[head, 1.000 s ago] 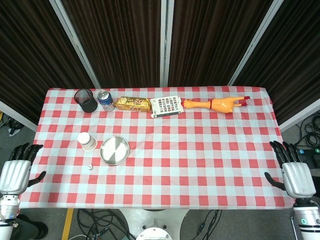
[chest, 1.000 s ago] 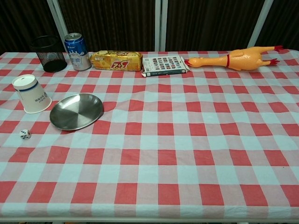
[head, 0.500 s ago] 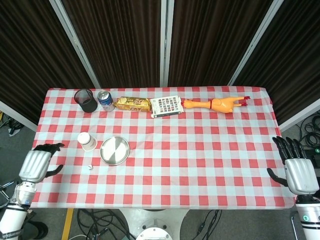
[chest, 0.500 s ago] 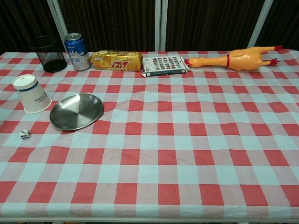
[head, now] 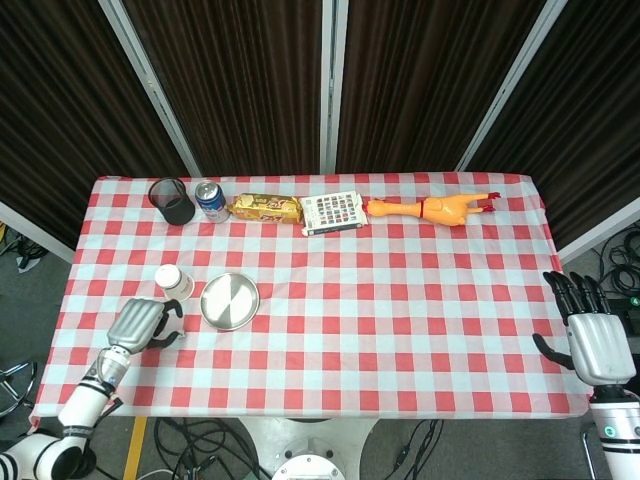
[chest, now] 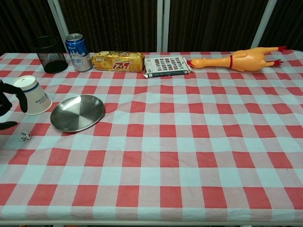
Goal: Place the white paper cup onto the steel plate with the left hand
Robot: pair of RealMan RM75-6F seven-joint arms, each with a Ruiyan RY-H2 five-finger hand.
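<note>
The white paper cup (head: 176, 282) (chest: 33, 95) stands upside down on the checked cloth, just left of the round steel plate (head: 229, 301) (chest: 77, 112). My left hand (head: 143, 323) (chest: 9, 103) hovers over the table near the cup, on its near-left side, fingers apart and holding nothing. It is close to the cup but apart from it. Only its dark fingertips show at the left edge of the chest view. My right hand (head: 592, 335) hangs open off the table's right edge, far from both.
A small white die (chest: 25, 135) lies in front of the cup, by my left hand. Along the back stand a black mesh cup (head: 172, 201), a blue can (head: 210, 201), a snack pack (head: 266, 208), a patterned booklet (head: 331, 212) and a rubber chicken (head: 432, 208).
My left hand has swung in from beyond the table's left edge to over the cloth, close to the cup. The right hand has barely shifted. Cup and plate stay put.
</note>
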